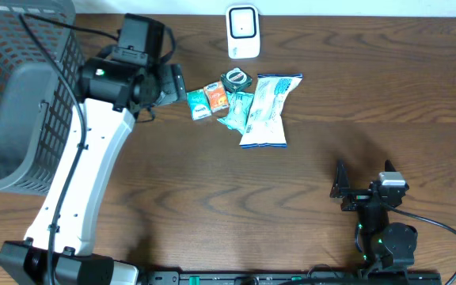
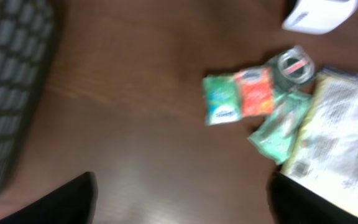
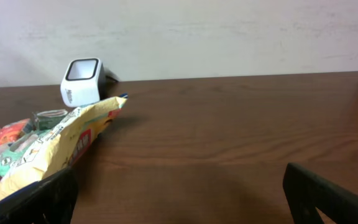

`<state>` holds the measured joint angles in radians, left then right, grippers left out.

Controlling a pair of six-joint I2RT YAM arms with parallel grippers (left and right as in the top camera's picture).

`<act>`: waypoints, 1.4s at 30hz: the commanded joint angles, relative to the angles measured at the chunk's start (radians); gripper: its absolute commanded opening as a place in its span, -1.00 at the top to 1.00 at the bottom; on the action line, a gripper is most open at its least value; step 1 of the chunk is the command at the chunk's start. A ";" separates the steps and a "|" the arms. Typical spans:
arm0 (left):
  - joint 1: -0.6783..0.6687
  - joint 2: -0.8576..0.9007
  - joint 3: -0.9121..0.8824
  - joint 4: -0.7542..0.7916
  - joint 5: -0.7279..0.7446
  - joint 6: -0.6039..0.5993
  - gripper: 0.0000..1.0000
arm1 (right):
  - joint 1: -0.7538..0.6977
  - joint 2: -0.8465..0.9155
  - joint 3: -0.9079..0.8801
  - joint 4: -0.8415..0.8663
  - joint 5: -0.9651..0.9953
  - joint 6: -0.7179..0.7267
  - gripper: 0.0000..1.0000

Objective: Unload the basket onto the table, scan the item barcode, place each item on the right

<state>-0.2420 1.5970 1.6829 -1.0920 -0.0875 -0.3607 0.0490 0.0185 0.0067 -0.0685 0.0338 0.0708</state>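
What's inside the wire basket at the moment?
The wire basket shows a grey bottom with no item on it. The left arm covers its right side, and its left part lies outside the overhead frame, so those parts cannot be checked.

We see a dark brown wood-grain counter (image 1: 212,190) filling the overhead view, its grain running left to right. From the right wrist view, a plain off-white wall (image 3: 229,31) rises straight behind the counter's far edge. Soft, even light leaves a dull sheen on the wood and faint shadows.
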 commanded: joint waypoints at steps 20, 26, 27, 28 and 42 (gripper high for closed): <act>0.092 -0.009 0.009 -0.138 -0.037 0.012 -0.96 | -0.009 -0.002 -0.002 -0.003 0.001 -0.008 -0.99; 0.092 -0.009 0.009 -0.138 -0.037 0.012 -0.96 | -0.009 -0.002 -0.002 -0.003 0.001 -0.008 -0.98; 0.092 -0.009 0.009 -0.138 -0.037 0.012 -0.96 | -0.009 -0.002 -0.002 -0.003 0.001 -0.008 -0.99; 0.092 -0.009 0.009 -0.138 -0.037 0.012 -0.96 | -0.009 -0.002 -0.002 -0.003 0.001 -0.008 -0.99; 0.092 -0.009 0.009 -0.138 -0.037 0.012 -0.96 | -0.009 -0.002 -0.002 -0.003 0.001 -0.008 -0.98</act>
<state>-0.1524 1.5951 1.6829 -1.2263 -0.1112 -0.3584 0.0490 0.0185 0.0067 -0.0689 0.0334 0.0708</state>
